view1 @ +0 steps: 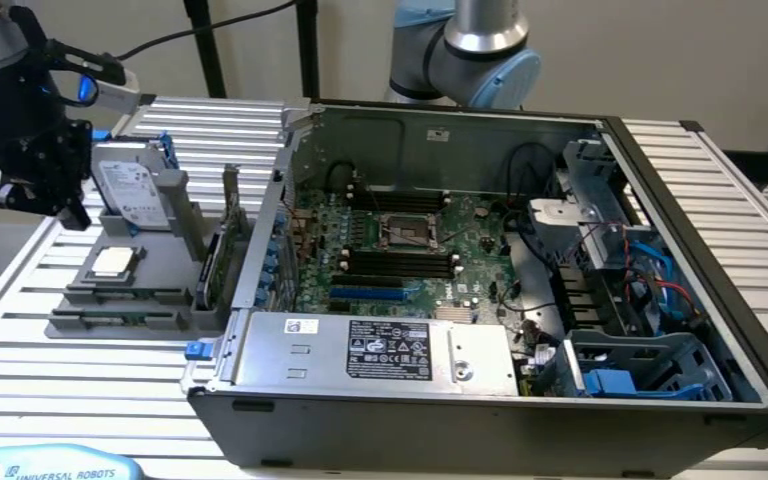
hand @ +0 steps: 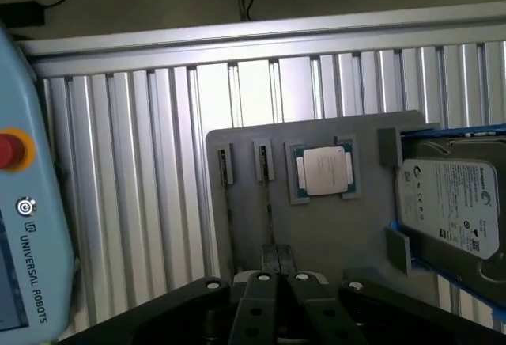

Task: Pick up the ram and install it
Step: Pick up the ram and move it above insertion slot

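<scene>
The ram [view1: 117, 319] is a thin green-edged stick standing on edge in a slot at the near end of the grey holder tray [view1: 71, 327], at the exterior view's left. In the wrist view it runs as a narrow dark strip [hand: 268, 202] along the tray [hand: 316, 242]. My black gripper [view1: 72, 212] hangs above the tray's far left part, apart from the ram. Its fingertips [hand: 277, 259] are pressed together over that strip, with nothing between them. Black memory slots [view1: 398, 265] lie on the motherboard inside the open computer case [view1: 704, 240].
The tray also holds a square silver processor [hand: 324, 172], a hard drive [hand: 451, 206] and an upright green expansion card [view1: 231, 245]. A light blue teach pendant [hand: 24, 226] lies beside the tray on the ribbed metal table [view1: 104, 400]. A second robot arm [view1: 471, 50] stands behind the case.
</scene>
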Controlling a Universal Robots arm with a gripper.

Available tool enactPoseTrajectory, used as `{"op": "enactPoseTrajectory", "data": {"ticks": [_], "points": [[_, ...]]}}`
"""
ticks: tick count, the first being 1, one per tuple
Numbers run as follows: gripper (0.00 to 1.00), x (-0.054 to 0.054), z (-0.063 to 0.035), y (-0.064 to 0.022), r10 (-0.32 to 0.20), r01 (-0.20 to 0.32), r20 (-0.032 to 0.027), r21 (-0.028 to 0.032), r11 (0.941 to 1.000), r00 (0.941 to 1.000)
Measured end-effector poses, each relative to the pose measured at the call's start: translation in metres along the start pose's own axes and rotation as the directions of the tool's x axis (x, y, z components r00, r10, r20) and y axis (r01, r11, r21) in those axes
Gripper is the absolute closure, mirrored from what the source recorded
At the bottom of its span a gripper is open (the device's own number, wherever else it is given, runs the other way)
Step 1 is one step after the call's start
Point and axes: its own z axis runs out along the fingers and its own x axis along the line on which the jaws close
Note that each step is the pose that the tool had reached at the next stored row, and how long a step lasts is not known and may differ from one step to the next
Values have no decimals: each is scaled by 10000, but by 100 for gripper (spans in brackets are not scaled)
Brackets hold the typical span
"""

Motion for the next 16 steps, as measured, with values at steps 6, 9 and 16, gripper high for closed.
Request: {"op": "enactPoseTrajectory", "data": {"ticks": [6, 9, 16], "points": [[89, 2, 50, -46, -511, 511, -20, 0, 9987, 9987], [89, 30, 84, -79, -600, 600, -24, 0, 9982, 9982], [89, 99, 163, -108, -872, 872, -33, 0, 9962, 9962]]}}
